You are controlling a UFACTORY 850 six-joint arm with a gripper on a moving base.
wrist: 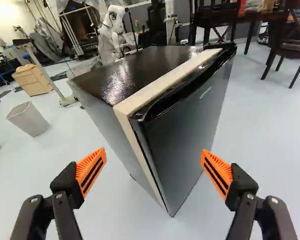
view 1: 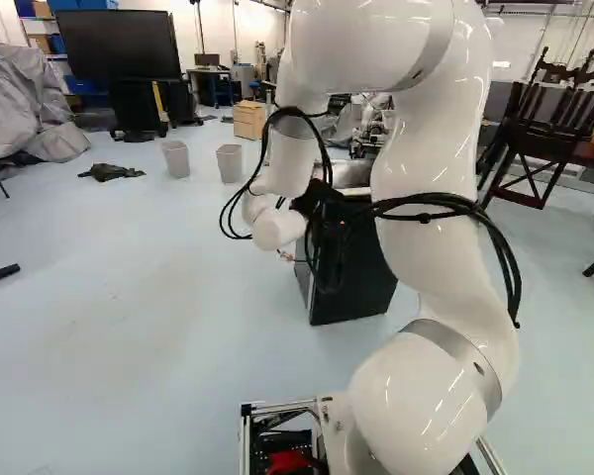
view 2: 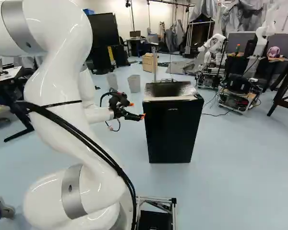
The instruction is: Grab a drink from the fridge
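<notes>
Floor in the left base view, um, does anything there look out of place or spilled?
Yes: a dark, crumpled, cloth-like heap lies loose on the floor, left of the two pale bins, as if dropped rather than put away. I see no spill there, and the black fridge stands upright.

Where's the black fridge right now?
The fridge stands on the floor, just right of the middle in the right base view. It's ahead of the open tool, with two bins farther back to its left.
</notes>
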